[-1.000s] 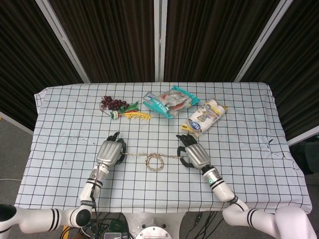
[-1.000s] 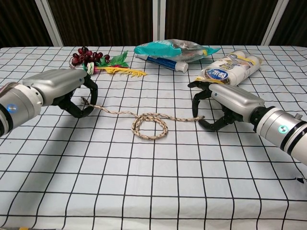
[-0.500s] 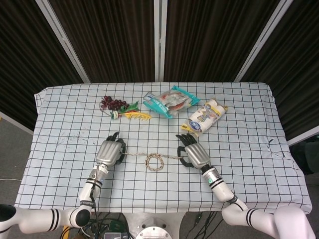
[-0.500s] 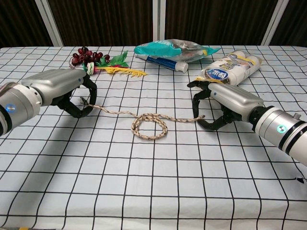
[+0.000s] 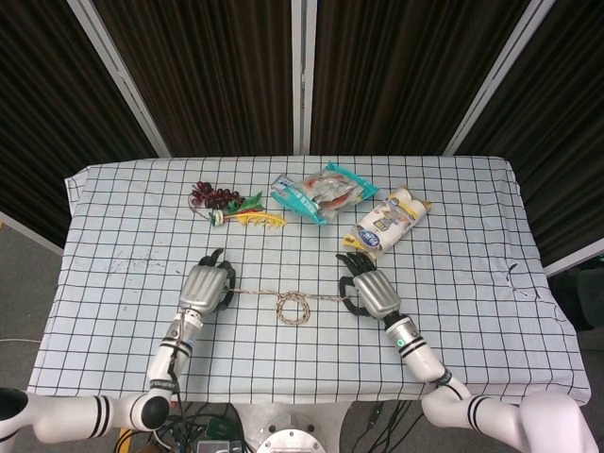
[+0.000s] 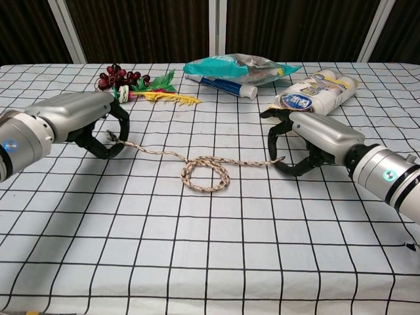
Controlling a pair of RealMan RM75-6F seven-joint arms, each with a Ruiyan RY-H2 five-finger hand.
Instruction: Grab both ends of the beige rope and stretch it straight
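The left hand (image 6: pixel 85 121) lies low over the checked tablecloth (image 6: pixel 210 262), palm down, its dark fingers (image 6: pixel 105 146) curled around the rope's left end. The right hand (image 6: pixel 308 141) mirrors it on the other side, its fingers (image 6: pixel 279 141) hooked down over the right end, where the rope tip shows at the fingertips. Both hands appear to grip their ends — though in the head view the hands' backs cover the contact, and in the chest view the curled fingers shade it (the exact pinch cannot be made out). Both forearms are cut off by the frame edges in the chest view.

The beige rope (image 6: pixel 205 172) lies on the cloth between the hands, near the table's middle. It is thin and braided, speckled tan and brown, and not straight — a small coiled loop sits midway, with a slack strand running out to each hand.
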